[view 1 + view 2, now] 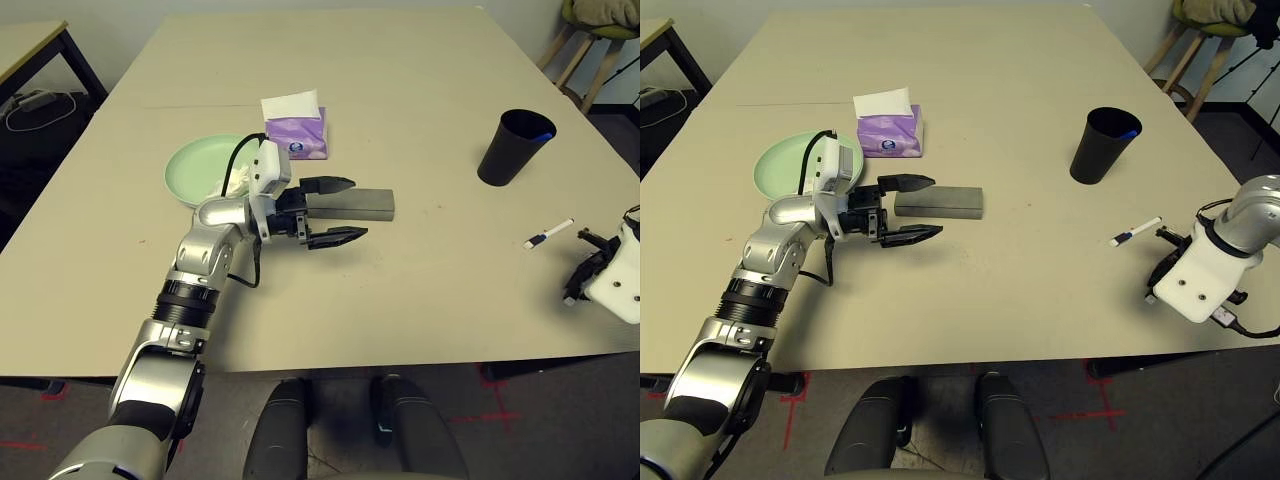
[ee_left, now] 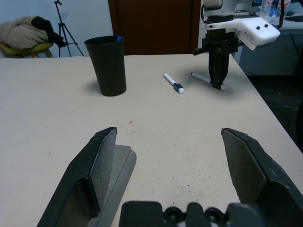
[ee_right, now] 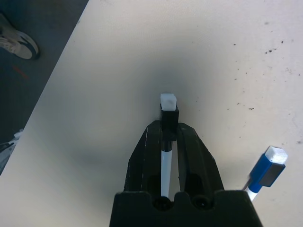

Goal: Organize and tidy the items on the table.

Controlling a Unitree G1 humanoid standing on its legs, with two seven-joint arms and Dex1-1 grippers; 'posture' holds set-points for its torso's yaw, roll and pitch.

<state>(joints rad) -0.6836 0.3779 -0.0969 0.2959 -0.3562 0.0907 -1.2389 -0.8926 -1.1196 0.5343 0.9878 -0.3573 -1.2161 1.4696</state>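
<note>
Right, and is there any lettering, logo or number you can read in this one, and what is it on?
No word or number can be read.
Tissue box: a small round blue and white logo on its front, too small to read.
Two dark marks on the right wrist's white cover are round spots, not lettering.

A large rectangular table with a plain beige matte top (image 1: 430, 300) is carrying a round mint green plate (image 1: 190, 172) with crumpled white tissue (image 1: 238, 180), a purple tissue box (image 1: 300, 137) standing just beside it, an oblong grey glasses case (image 1: 365, 205), an upright tapered black cup (image 1: 510, 150) and, near that, a white pen with a dark blue cap (image 1: 548, 234) lying flat
</note>
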